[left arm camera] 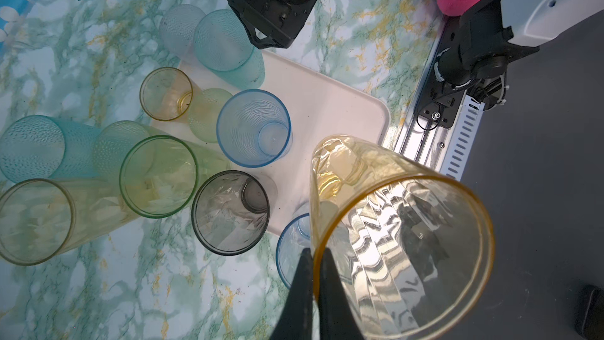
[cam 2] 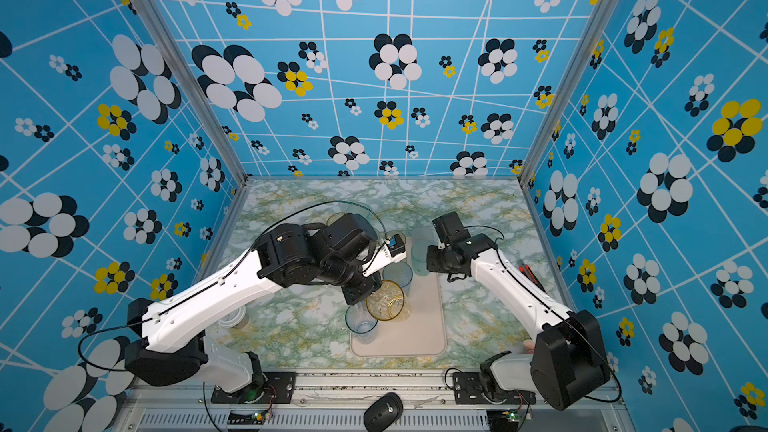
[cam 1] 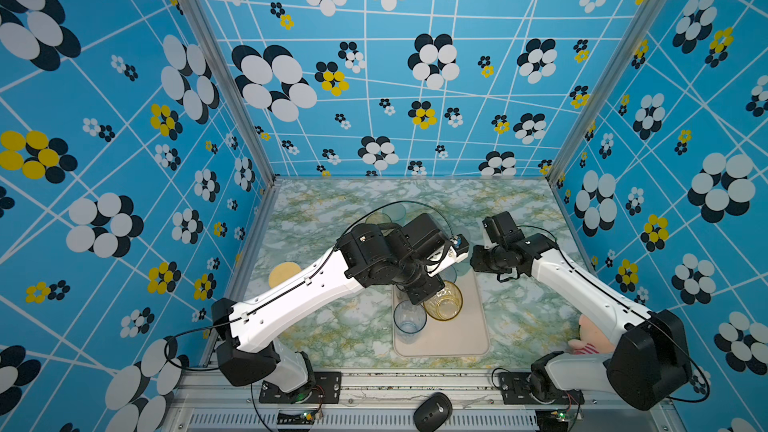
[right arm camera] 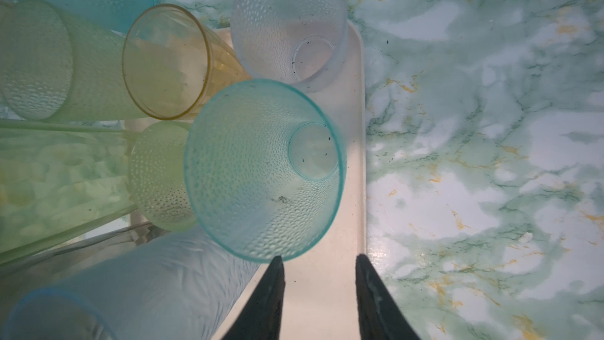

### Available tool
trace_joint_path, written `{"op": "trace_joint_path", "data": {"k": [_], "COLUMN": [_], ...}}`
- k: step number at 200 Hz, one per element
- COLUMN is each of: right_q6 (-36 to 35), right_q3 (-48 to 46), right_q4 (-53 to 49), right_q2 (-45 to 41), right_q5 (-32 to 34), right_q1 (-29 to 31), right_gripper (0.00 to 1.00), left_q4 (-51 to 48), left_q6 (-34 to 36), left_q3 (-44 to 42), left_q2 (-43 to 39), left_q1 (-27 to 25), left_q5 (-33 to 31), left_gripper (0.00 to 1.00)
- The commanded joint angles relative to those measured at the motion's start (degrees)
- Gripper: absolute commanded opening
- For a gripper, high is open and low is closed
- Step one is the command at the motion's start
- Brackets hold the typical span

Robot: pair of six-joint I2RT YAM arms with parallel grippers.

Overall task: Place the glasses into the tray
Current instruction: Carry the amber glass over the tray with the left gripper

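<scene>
Hazards at the set-down: your left tool (left arm camera: 316, 289) is pinched shut on the rim wall of the amber glass (left arm camera: 402, 240), one finger inside and one outside, and holds it tilted over the near part of the tray (left arm camera: 327, 109). The base is clear of the tray. A grip on so thin a wall lets the glass swing or slip, so a release while it leans would likely topple it. A blue glass (left arm camera: 291, 250) stands just beside it at the tray's edge. If you lower the amber glass off-line, its side may strike the blue one and push it onto the table (right arm camera: 490, 125). The grey glass (left arm camera: 230, 212) nearby is exposed to the same knock. Your right tool (right arm camera: 318, 289) is partly open and empty, hanging over the tray's far end just beside a teal glass (right arm camera: 261, 171). Any sideways drift there could tip that glass into the crowded ones behind it. Other glasses, among them a green glass (left arm camera: 158, 176), wait on the table beside the tray.
</scene>
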Motion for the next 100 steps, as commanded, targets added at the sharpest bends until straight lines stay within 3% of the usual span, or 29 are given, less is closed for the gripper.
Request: {"op": "trace_joint_path", "data": {"k": [1, 100], "right_q6": [0.93, 0.63], "right_q3": [1.09, 0.9], "right_q4": [0.02, -0.66], "right_q2": [0.27, -0.94], "right_q5": [-0.07, 0.79], "right_q1": [0.49, 0.32], "right_gripper": [0.39, 0.39], "left_q4": [0.83, 2.81], "left_q6": [1.44, 4.66], "left_q3": [-0.27, -0.85], "left_q2": [1.66, 12.14], "left_q1": [-0.19, 1.76], "left_q5": [0.37, 2.64], "left_gripper": [0.01, 0.0]}}
